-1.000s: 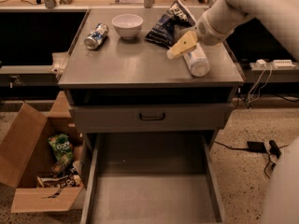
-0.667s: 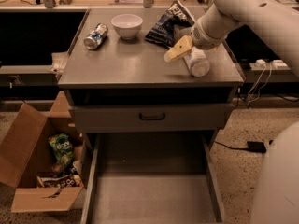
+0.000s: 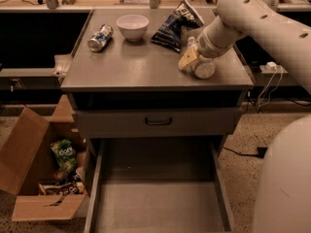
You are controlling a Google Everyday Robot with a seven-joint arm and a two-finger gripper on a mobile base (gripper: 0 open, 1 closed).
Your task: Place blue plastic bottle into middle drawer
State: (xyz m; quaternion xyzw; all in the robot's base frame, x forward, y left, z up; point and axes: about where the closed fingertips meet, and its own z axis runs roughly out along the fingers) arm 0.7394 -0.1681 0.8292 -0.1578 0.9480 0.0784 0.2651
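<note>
The blue plastic bottle lies on its side on the right part of the grey cabinet top, one round end facing the front edge. My gripper is down at the bottle's left side, touching or nearly touching it, and the arm reaches in from the upper right. The middle of the bottle is hidden behind the gripper. The middle drawer is pulled out below the cabinet, its flat grey floor bare.
A dark chip bag lies just behind the gripper. A white bowl and a silver-blue soda can sit at the back left. A closed drawer front with a black handle is above the open tray. A cardboard box with snack packets stands on the floor at left.
The gripper has come lower against the bottle. The bottle lies in the same spot.
</note>
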